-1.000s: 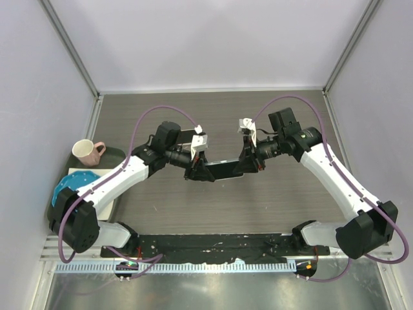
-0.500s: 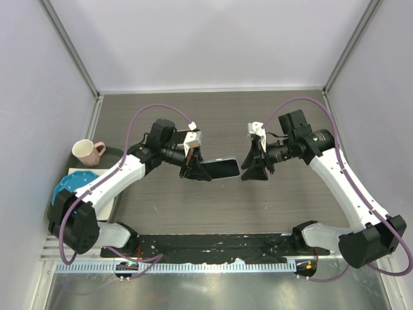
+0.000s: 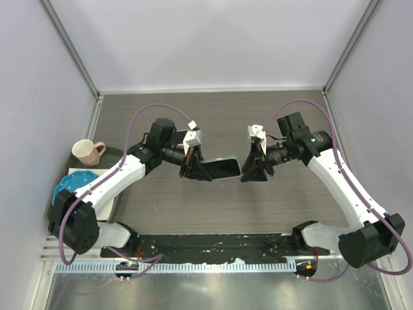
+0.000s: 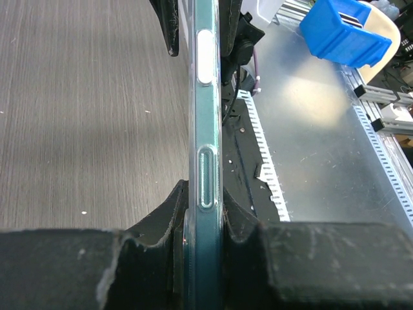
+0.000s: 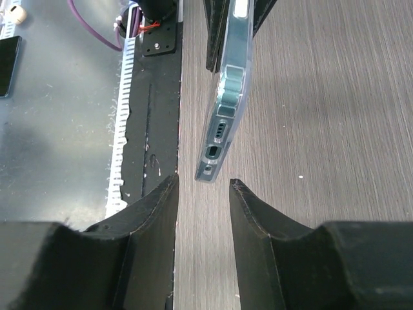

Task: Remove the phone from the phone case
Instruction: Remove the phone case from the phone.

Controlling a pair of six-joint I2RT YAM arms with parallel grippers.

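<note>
– claws first: what have they got?
– my left gripper (image 4: pixel 204 205) is clamped on one end of the phone (image 4: pixel 208 116), which is held off the table (image 3: pixel 277 116) with its side edge toward my wrist camera and its free end pointing at the other arm. my right gripper (image 5: pixel 202 186) is partly open with nothing in it. the phone's free end sits just ahead of its fingertips (image 5: pixel 155 206), touching neither as far as i can tell.
– so how far along are we?
– barely started, i'd say. the clear phone case (image 5: pixel 227 90) wraps every edge i can see, button covers and port cutouts included. getting the phone out of it is all left to do.
– any brand or writing?
– none i can read on phone or case. the pink mug (image 3: pixel 85 152) stands well apart, far left.
</note>
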